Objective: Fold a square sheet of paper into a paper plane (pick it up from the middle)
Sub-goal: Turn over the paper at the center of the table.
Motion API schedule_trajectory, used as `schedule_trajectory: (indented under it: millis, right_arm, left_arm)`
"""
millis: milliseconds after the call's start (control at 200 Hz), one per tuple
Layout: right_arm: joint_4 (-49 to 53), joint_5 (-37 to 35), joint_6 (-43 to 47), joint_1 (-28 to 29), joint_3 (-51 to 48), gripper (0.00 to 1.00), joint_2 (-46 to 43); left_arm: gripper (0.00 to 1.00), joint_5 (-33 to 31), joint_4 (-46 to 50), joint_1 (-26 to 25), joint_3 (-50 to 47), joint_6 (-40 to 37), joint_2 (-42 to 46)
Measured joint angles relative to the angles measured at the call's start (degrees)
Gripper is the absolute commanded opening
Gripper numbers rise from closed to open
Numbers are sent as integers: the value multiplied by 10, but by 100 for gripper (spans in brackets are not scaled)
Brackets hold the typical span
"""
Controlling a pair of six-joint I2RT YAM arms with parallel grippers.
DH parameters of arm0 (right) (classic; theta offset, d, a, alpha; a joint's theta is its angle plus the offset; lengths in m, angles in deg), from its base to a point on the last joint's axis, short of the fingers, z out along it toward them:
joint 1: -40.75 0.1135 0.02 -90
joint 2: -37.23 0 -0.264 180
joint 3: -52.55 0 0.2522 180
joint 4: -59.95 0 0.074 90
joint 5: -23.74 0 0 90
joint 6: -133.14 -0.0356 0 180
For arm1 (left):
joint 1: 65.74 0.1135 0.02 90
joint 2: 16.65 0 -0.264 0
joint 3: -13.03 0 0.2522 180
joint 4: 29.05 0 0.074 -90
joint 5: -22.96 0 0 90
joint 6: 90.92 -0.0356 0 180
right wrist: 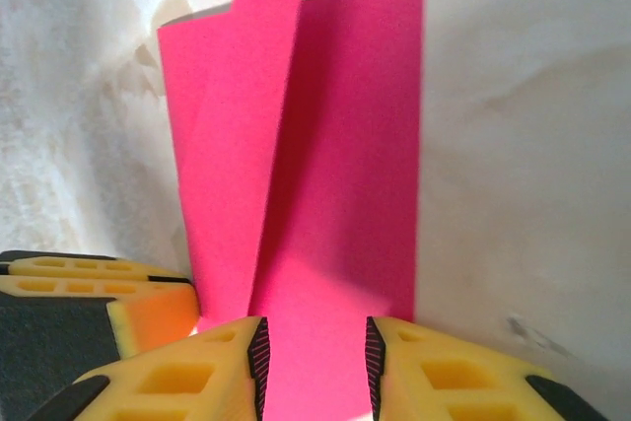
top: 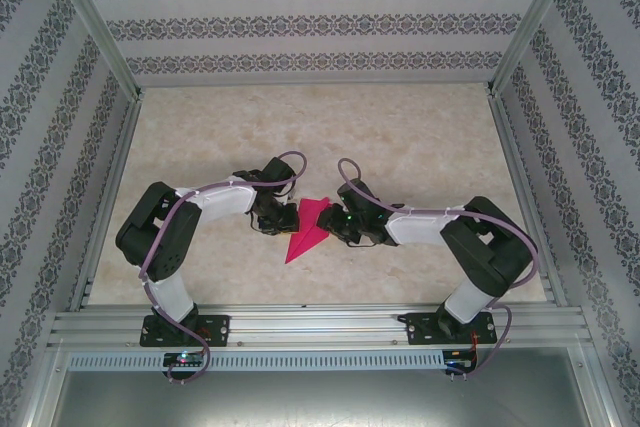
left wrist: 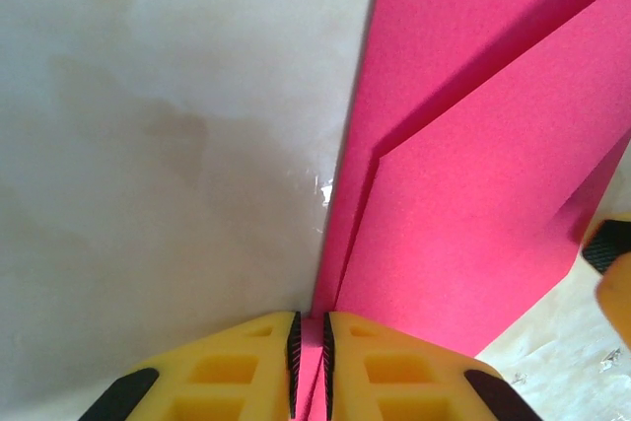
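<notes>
Both arms bend inward (2 wrists nearly meeting). Left gripper (left wrist: 310,342) stands slightly open over the paper plane (top: 308,229); right gripper (right wrist: 314,342) stands spread astride it. Nose points diagonally near-left.

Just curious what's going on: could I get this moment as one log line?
left gripper: slightly open at edge of paper plane | right gripper: jaws apart, paper between | plane: part-folded, flap raised, on table

paper plane (top: 308,232) | magenta-pink, half-folded dart | flaps lifted | tip pointing near-left
</notes>
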State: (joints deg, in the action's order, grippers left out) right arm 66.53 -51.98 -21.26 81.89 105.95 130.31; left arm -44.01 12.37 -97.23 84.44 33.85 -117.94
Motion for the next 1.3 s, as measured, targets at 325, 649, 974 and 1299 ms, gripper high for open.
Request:
schedule_trajectory:
  millis: [325,649,974,1299]
  right_arm:
    - [53,-22,5,4,18,35,-4]
    - [34,-8,2,13,34,31,30]
    - [-30,18,3,9,34,39,38]
    - [-71,46,9,-19,33,42,59]
  left_arm:
    - [17,0,3,0,3,-1,-1]
    - [17,0,3,0,2,-1,-1]
    - [15,0,3,0,2,-1,-1]
    - [14,31,-17,18,-15,21,3]
